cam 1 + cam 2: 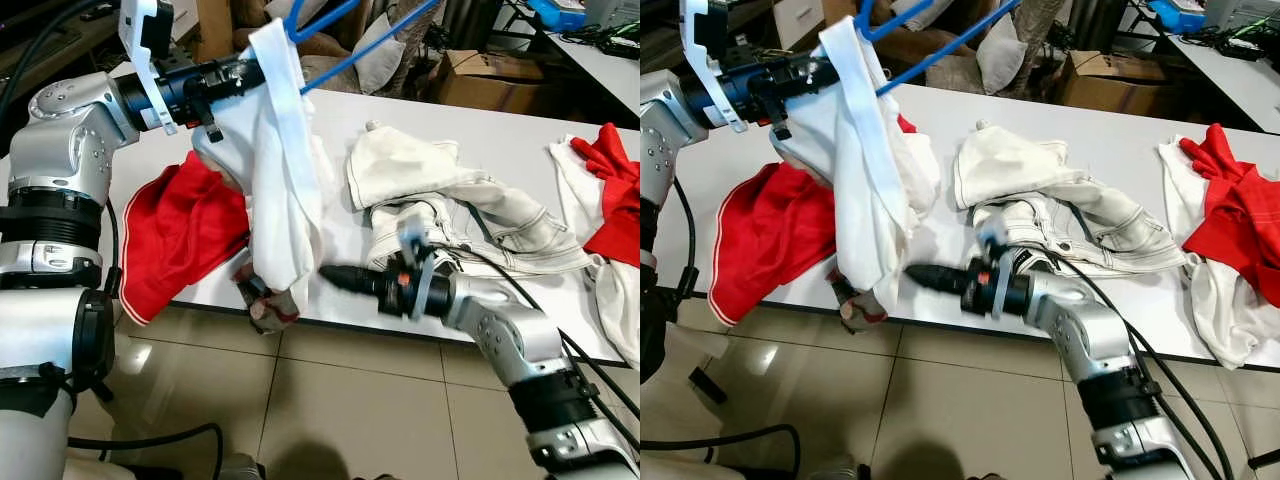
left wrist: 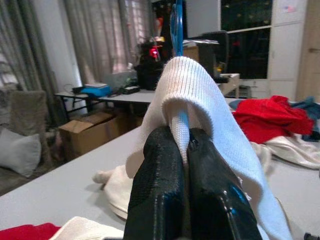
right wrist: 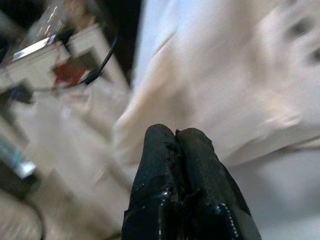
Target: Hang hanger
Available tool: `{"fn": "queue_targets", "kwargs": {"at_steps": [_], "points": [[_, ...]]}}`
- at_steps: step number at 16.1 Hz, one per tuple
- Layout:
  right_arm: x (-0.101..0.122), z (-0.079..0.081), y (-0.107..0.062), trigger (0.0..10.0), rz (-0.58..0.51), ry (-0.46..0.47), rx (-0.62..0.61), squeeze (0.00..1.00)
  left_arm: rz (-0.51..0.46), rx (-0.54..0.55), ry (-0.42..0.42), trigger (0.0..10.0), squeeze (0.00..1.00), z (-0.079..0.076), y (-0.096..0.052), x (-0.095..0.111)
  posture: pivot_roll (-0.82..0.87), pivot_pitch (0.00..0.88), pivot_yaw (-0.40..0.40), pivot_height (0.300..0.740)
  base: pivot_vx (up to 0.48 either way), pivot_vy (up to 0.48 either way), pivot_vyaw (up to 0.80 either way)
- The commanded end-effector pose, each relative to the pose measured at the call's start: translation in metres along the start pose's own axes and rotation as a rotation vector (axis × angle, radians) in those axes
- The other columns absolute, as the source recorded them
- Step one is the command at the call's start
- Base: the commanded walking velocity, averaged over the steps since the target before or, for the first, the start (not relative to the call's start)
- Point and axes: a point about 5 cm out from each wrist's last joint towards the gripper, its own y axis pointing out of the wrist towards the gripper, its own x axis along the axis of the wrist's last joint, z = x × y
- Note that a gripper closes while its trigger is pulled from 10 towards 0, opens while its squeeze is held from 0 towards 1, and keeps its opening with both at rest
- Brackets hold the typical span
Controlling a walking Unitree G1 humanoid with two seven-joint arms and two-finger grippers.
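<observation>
A blue hanger is held up over the table's left part, and a white garment draped on it hangs down past the front edge. My left gripper is shut on the hanger's arm through the garment's shoulder. In the left wrist view the fingers pinch white knit cloth, with the blue hanger rising behind. My right gripper is shut with nothing in it. It points left at the front edge, just short of the hanging white garment.
On the white table lie a red garment at the left, crumpled cream clothes in the middle and a red and white pile at the right. A cardboard box stands behind. Tiled floor lies in front.
</observation>
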Motion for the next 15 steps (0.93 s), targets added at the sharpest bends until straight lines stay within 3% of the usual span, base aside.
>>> {"fn": "queue_targets", "kwargs": {"at_steps": [1, 2, 3, 5, 6, 8, 9, 10, 15], "points": [[0.016, -0.007, -0.007, 0.0, -0.077, -0.022, -0.064, 0.0, -0.007, 0.039, 0.02, 0.0, 0.0, 0.003, -0.003, 0.003, 0.0, 0.0, -0.033, 0.74, 0.0, 0.0, 0.0], [0.022, -0.011, -0.011, 0.0, -0.134, -0.01, -0.106, 0.0, -0.011, 0.053, 0.022, 0.0, 0.0, 0.004, -0.003, 0.003, 0.0, 0.0, -0.035, 0.74, 0.0, 0.0, 0.0], [0.038, -0.019, -0.021, 0.0, -0.262, 0.014, -0.182, 0.0, -0.015, 0.077, 0.036, 0.0, 0.0, 0.005, -0.004, 0.003, 0.0, 0.0, -0.037, 0.74, 0.0, 0.0, 0.0], [0.044, -0.016, -0.024, 0.0, -0.26, -0.057, -0.201, 0.0, -0.015, 0.097, 0.063, 0.0, 0.0, 0.003, -0.003, 0.004, -0.01, 0.0, -0.037, 0.74, 0.0, 0.0, 0.0], [0.043, -0.013, -0.021, 10.0, -0.228, -0.092, -0.208, 0.0, -0.02, 0.09, 0.07, 0.0, 0.0, 0.0, -0.001, 0.004, -0.01, 0.0, -0.037, 0.74, 0.0, 0.0, 0.0], [0.043, -0.004, -0.013, 10.0, -0.213, -0.113, -0.153, 0.0, -0.024, 0.072, 0.08, 0.0, 0.0, -0.005, 0.002, 0.004, -0.01, 0.0, -0.034, 0.74, 0.0, 0.0, 0.0], [0.044, -0.001, -0.009, 10.0, -0.218, -0.132, -0.132, 0.33, -0.021, 0.059, 0.088, 0.0, 0.0, -0.007, 0.004, 0.004, -0.01, 0.0, -0.032, 0.74, 0.0, 0.0, 0.0], [0.048, 0.005, -0.001, 10.0, -0.239, -0.155, -0.096, 1.0, -0.025, 0.032, 0.092, 0.0, 0.0, -0.013, 0.009, 0.003, -0.01, 0.0, -0.031, 0.74, 0.0, 0.0, 0.0], [0.06, 0.005, 0.012, 10.0, -0.295, -0.213, -0.066, 1.0, -0.055, -0.101, 0.051, 0.0, 0.0, -0.035, 0.017, 0.006, 0.0, 0.0, -0.019, 0.74, 0.0, 0.0, 0.0]]}}
